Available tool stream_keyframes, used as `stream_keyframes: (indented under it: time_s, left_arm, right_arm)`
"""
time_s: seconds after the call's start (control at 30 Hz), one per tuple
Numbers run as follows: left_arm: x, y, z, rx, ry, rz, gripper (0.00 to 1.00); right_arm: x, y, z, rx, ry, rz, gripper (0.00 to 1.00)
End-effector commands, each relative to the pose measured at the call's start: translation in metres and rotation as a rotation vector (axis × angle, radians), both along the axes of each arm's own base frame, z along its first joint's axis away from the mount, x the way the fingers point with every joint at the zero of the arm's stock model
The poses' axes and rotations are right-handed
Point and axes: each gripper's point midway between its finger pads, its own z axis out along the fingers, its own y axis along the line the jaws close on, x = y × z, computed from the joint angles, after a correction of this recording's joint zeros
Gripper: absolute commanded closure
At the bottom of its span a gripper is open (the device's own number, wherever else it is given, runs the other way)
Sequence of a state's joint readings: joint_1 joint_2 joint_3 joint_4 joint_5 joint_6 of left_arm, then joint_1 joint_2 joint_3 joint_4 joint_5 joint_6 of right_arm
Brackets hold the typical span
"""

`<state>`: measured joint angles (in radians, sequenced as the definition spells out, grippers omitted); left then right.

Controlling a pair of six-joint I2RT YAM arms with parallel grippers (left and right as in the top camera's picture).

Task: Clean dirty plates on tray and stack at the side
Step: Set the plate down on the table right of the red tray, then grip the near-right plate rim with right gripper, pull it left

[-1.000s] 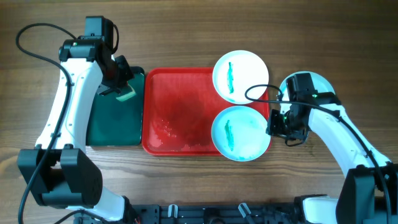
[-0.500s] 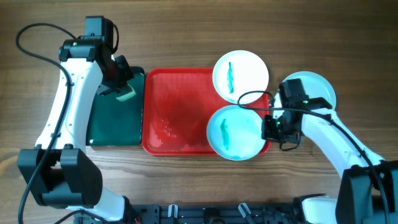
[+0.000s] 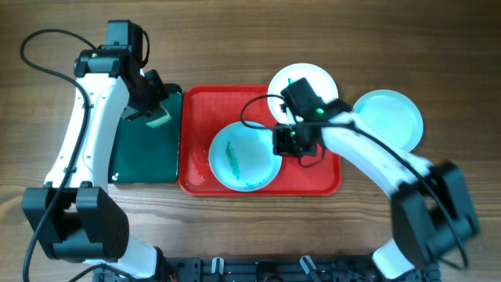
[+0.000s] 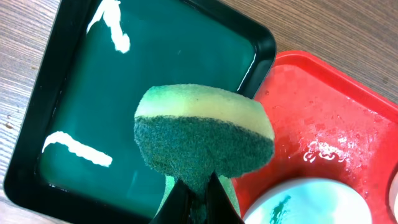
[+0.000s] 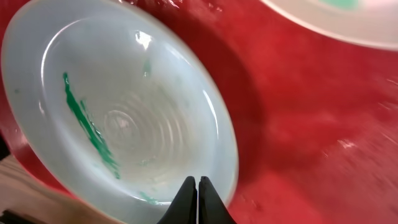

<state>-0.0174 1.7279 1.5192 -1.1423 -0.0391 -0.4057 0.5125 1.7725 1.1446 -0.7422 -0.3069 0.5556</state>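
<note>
The red tray (image 3: 235,106) lies mid-table. A plate with a green smear (image 3: 241,155) sits in the tray's front middle. My right gripper (image 3: 282,144) is shut on its right rim, and the right wrist view shows the jaws (image 5: 197,186) closed on the rim of this plate (image 5: 118,118). A second smeared plate (image 3: 307,84) rests on the tray's back right corner, partly under my right arm. A pale blue plate (image 3: 389,117) with no smear showing lies on the table to the right. My left gripper (image 3: 155,110) is shut on a green-and-yellow sponge (image 4: 205,137).
A smaller dark green tray (image 3: 141,149) holding liquid sits left of the red tray, under the sponge; it also shows in the left wrist view (image 4: 155,62). Water drops wet the red tray floor (image 4: 323,143). Bare wooden table surrounds both trays.
My right gripper has dragged the smeared plate left, from the tray's front right corner to its front middle. The left arm and sponge have not moved.
</note>
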Motion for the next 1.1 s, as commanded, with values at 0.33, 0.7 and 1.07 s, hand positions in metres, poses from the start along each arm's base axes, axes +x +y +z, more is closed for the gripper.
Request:
stream_keyframes:
  time_s: [0.33, 0.7, 1.07]
  left_arm:
    - [0.002, -0.02, -0.003, -0.081, 0.006, -0.039, 0.96]
    - [0.004, -0.047, -0.008, -0.08, 0.006, -0.11, 0.96]
    - [0.007, -0.048, -0.007, -0.081, -0.004, -0.111, 0.96]
  right_arm:
    - [0.015, -0.013, -0.007, -0.161, -0.006, 0.221, 0.61]
    - [0.019, -0.012, -0.042, -0.163, -0.051, 0.392, 0.86]
    - [0.028, 0.009, -0.026, -0.081, 0.025, 0.195, 0.96]
